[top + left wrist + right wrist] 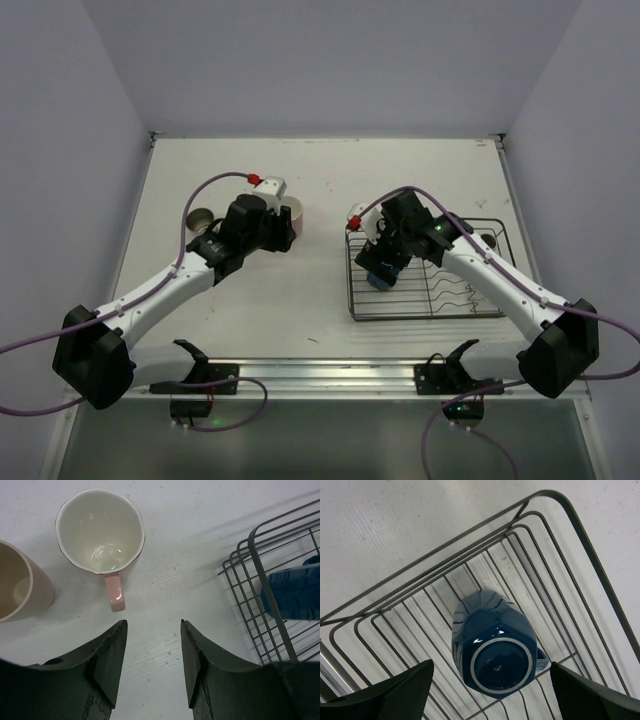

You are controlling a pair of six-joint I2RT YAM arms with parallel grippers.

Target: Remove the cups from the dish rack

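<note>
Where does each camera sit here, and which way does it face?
Top external: above and behind the bases, looking down on the table; both arms show.
Left wrist: faces down at the pink mug and beige cup; left gripper at bottom.
Right wrist: looks straight down on the upside-down blue mug; right gripper at bottom.
Shared: both wrist views show the blue mug in the dish rack.

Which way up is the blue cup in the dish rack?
Upside down, slightly tilted: the blue cup shows its ringed base to the right wrist camera while lying on the dish rack wires.
</note>
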